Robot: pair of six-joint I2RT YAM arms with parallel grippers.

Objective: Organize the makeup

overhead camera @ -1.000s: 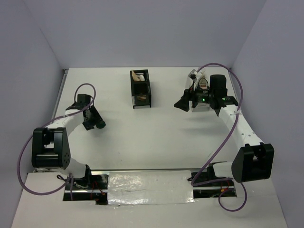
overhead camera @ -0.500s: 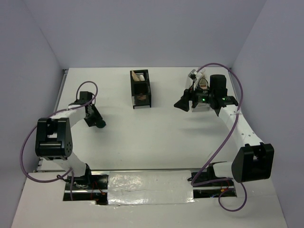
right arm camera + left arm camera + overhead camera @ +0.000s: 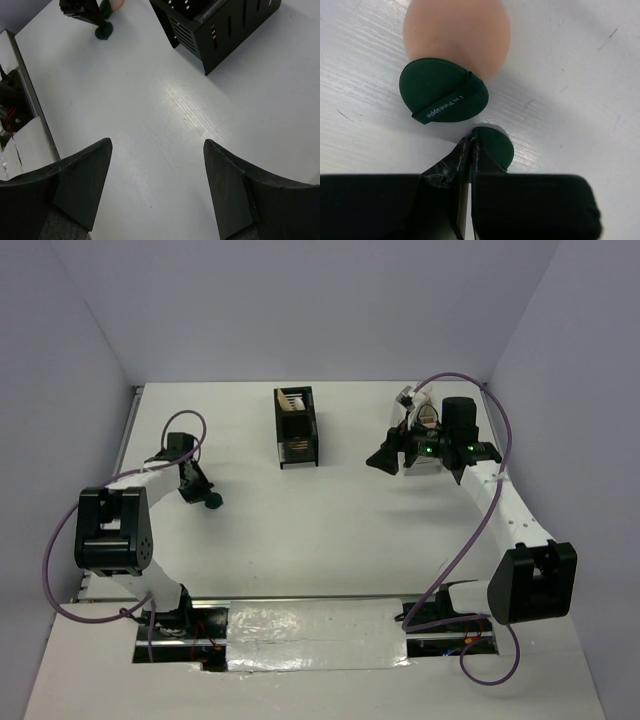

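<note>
Peach round puff (image 3: 457, 35) is touching dark green round compact (image 3: 444, 97) just ahead of clenched left end effector (image 3: 470, 143); released right end effector (image 3: 157, 145) is hovering near black slotted box (image 3: 220, 30).

The white bench (image 3: 330, 520) carries little. In the top view a black slotted organizer box (image 3: 296, 427) stands at upper centre, its long side running away from the camera. At the left, seen close in the left wrist view, a peach round puff (image 3: 456, 37) lies flat. A dark green round compact (image 3: 443, 91) overlaps its lower edge. A smaller green disc (image 3: 492, 147) sits just below — on the bench or lifted, unclear.
</note>
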